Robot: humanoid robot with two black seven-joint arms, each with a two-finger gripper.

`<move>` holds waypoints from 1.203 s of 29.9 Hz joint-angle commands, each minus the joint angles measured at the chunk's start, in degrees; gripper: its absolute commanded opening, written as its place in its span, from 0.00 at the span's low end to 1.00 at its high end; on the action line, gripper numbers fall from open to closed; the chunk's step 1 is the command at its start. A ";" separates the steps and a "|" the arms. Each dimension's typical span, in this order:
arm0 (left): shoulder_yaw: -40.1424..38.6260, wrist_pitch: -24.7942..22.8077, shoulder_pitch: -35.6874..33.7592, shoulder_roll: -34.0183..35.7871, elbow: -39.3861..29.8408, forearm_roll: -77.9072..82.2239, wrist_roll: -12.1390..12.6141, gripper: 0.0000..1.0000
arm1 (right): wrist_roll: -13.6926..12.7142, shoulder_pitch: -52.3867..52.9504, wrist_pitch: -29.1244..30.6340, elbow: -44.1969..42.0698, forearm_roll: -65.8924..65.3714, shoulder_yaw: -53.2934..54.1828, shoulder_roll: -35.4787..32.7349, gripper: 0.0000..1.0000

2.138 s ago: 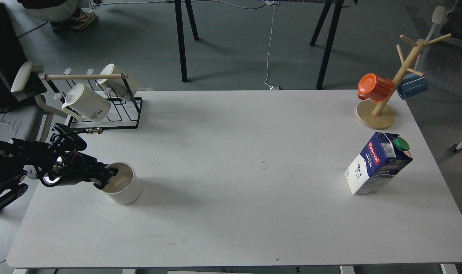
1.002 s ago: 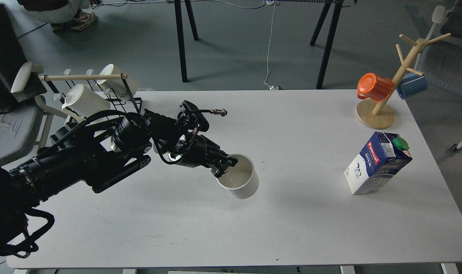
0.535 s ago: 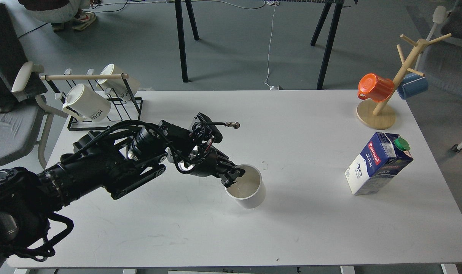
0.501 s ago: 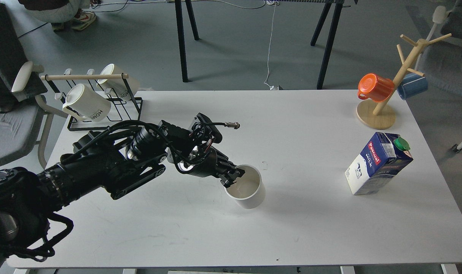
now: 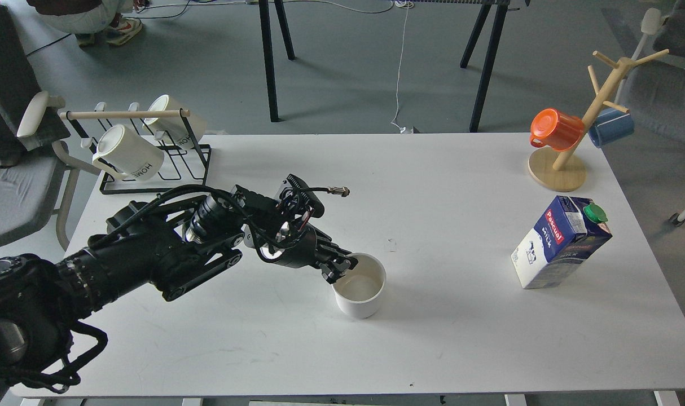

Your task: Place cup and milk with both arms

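White tabletop (image 5: pixel 297 344) carried everything. Left arm reached toward its middle, its pincer (image 5: pixel 338 267) pinched on the far-left rim of the cup (image 5: pixel 358 287), which stood upright near the centre. Best to let go gently and lift straight up. The milk (image 5: pixel 557 242) stood near the right edge.

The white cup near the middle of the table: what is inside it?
The cup shows only a cream inner wall and bottom, seemingly empty. The left gripper grips its far-left rim, one finger reaching inside and hiding that part.
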 commanded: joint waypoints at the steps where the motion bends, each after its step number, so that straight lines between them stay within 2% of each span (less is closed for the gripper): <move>1: -0.27 -0.26 -0.26 0.08 0.00 0.00 0.00 0.31 | 0.09 -0.01 0.00 0.42 0.09 0.26 -0.05 0.99; 4: -1.23 -0.79 -0.70 0.60 -0.27 -0.98 0.00 0.49 | -0.26 0.08 0.00 0.60 0.09 0.17 -0.22 0.99; 7: -2.37 -1.37 -1.14 2.09 -0.44 -11.67 0.00 0.74 | -0.87 0.61 0.00 0.77 -0.09 0.00 -0.84 0.99; 9: -2.81 -1.37 -1.92 4.02 -0.79 -19.23 0.00 0.80 | -1.05 0.78 0.00 0.77 -0.09 -0.18 -0.92 0.99; 13: -5.44 -1.37 -3.16 7.63 -2.72 -30.24 0.00 0.83 | -1.66 1.66 0.00 0.95 -0.26 -2.89 -1.97 0.99; 16: -10.88 -1.37 -2.72 13.33 -7.81 -36.91 0.00 0.83 | -2.81 3.50 0.00 2.00 -1.05 -5.97 -3.64 0.99; 19: -14.50 -1.37 -1.76 19.92 -11.60 -44.82 0.00 0.83 | -2.37 4.83 0.00 4.29 -3.51 -6.77 -3.91 0.99; 24: -17.93 -1.37 -0.61 28.98 -11.96 -59.75 0.00 0.83 | -2.89 4.92 0.00 6.39 -3.17 -5.98 -3.91 0.99; 28: -18.46 -1.37 1.41 33.64 -12.04 -78.29 0.00 0.83 | -3.16 4.21 0.00 12.71 -2.29 -5.98 -5.66 0.99; 32: -19.07 -1.37 2.64 35.41 -11.52 -88.86 0.00 0.83 | -3.42 1.93 0.00 18.42 7.52 -6.77 -8.12 0.99; 36: -27.66 -1.37 8.33 35.50 -9.85 -95.11 0.00 0.83 | -4.82 -5.34 0.00 27.82 25.53 -7.65 -12.69 0.99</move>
